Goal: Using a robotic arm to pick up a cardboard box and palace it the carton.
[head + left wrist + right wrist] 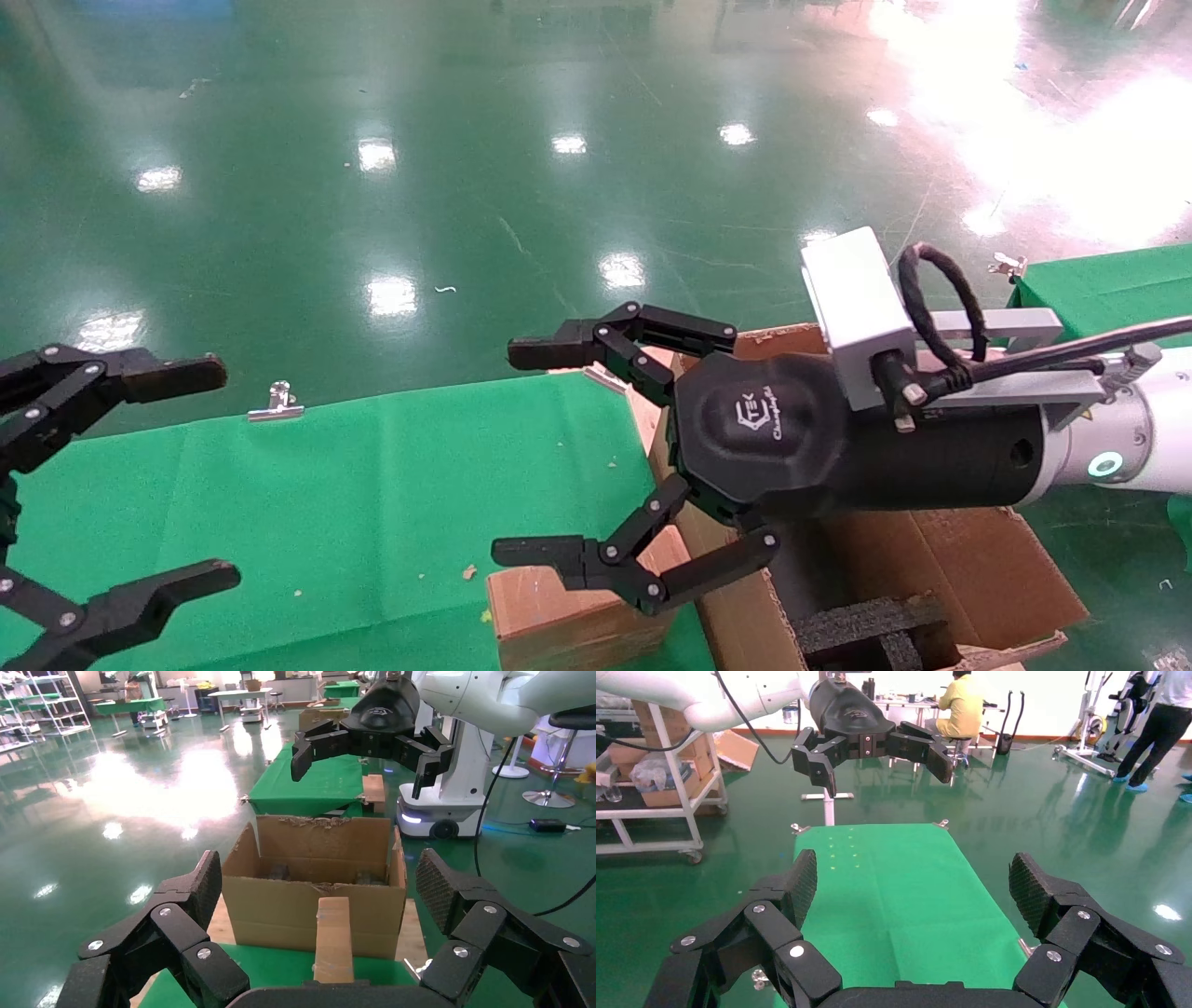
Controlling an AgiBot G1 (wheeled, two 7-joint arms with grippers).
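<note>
The small brown cardboard box [559, 615] lies on the green table [372, 503] at its near right end, beside the carton [968, 559]. Black foam [866, 626] shows inside the carton. My right gripper [527, 453] on the white arm with the teal ring [1105, 463] hangs open above the table, its lower finger just over the box and nothing between its fingers. In the left wrist view the box [332, 941] lies in front of the carton [316, 903]. The box is out of the right wrist view. My left gripper [205, 475] stands open at the table's left end.
A metal clip [277, 401] holds the cloth at the table's far edge. A second green table [1108, 289] stands at the far right. Glossy green floor [466, 186] lies beyond. The right wrist view shows a shelf cart [652, 776] and people far off.
</note>
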